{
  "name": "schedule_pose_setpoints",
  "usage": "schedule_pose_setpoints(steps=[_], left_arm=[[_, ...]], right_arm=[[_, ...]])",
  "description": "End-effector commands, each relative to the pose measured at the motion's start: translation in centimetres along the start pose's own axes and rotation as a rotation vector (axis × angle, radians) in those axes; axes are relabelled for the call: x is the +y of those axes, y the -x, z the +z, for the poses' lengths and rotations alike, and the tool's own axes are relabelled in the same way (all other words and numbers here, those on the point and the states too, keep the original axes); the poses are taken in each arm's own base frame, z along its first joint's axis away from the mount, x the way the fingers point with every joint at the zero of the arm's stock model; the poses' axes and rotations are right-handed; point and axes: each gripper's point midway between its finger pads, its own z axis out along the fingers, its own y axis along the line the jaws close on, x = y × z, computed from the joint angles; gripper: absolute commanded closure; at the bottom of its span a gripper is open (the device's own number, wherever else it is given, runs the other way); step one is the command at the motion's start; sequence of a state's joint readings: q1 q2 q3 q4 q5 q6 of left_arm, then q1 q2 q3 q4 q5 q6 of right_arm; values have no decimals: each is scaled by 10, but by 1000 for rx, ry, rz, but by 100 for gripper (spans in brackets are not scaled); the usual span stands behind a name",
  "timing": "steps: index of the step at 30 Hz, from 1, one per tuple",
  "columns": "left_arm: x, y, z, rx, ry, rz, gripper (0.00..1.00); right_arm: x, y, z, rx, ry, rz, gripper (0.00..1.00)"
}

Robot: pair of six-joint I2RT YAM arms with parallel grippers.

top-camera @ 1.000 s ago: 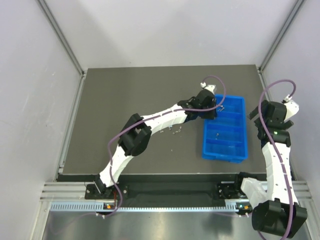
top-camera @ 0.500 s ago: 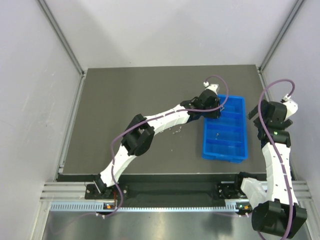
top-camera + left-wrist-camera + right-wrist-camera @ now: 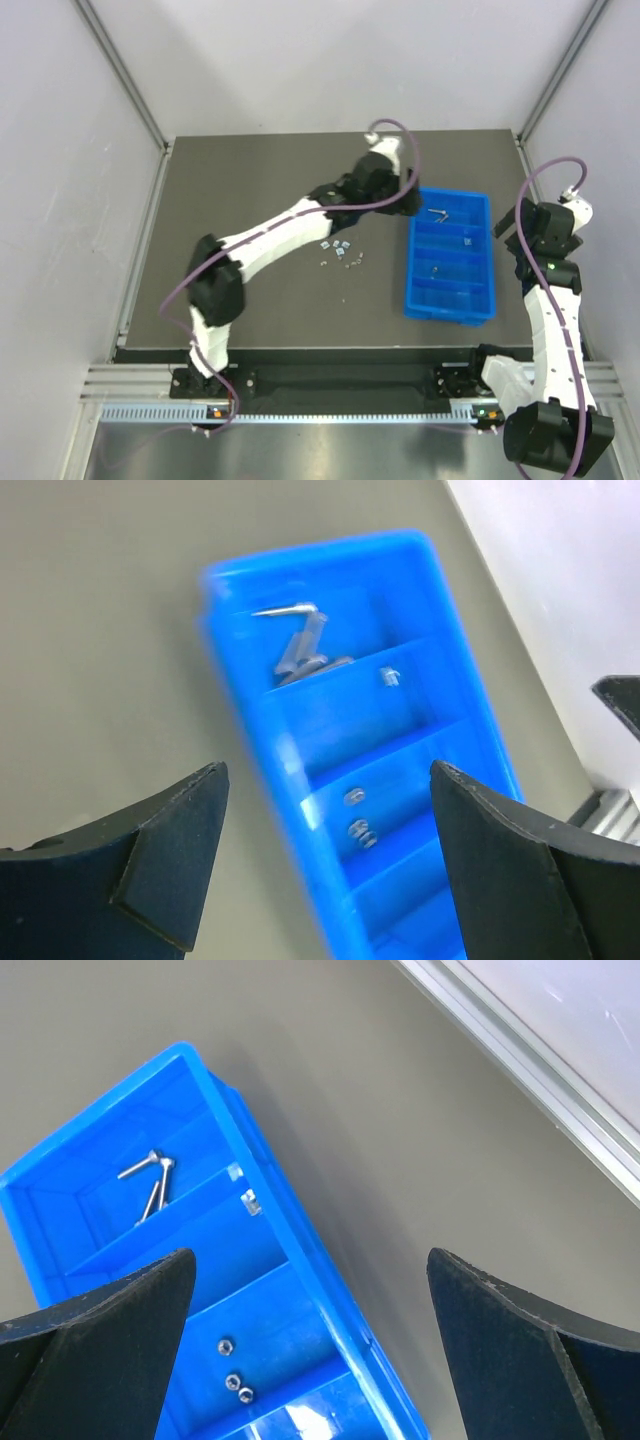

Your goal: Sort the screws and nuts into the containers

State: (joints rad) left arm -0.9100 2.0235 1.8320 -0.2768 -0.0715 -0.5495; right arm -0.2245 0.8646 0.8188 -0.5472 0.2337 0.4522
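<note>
- The blue tray (image 3: 481, 262) stands on the right part of the bench (image 3: 250, 180), with its four compartments in a row going away from the arms.
- Part of the work is done. Some screws (image 3: 150, 1180) lie together in the farthest compartment, and three nuts (image 3: 232, 1365) lie in the third compartment.
- In the second compartment there is one small silvery piece (image 3: 250, 1198) close to the wall. It is too small to say whether it is a screw or a nut.
- The nearest compartment shows nothing inside in the top view.
- The work is not finished. A little group of loose pieces (image 3: 340, 250) lies on the bench just to the left of the tray, well apart from its wall. From above I cannot tell which are screws and which are nuts.
- The left gripper (image 3: 325, 780) hangs over the far left corner of the tray. Its jaws are wide apart and nothing is between them.
- The right gripper (image 3: 310, 1260) is raised at the right side of the tray, also spread wide and empty.
- My judgement: less than half is sorted, and each loose piece must be taken from the bench and put in its compartment.
</note>
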Motion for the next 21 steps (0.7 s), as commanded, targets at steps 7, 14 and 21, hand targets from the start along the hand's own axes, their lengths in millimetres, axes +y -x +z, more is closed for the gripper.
schedule_pose_setpoints(steps=[7, 14, 21], left_arm=[[199, -23, -94, -25, 551, -278, 20], [244, -47, -95, -8, 803, -294, 21], [255, -76, -62, 109, 885, -245, 23]], right_arm=[[16, 8, 1, -30, 81, -5, 0], [20, 3, 5, -22, 92, -7, 0], [20, 2, 5, -25, 89, -12, 0]])
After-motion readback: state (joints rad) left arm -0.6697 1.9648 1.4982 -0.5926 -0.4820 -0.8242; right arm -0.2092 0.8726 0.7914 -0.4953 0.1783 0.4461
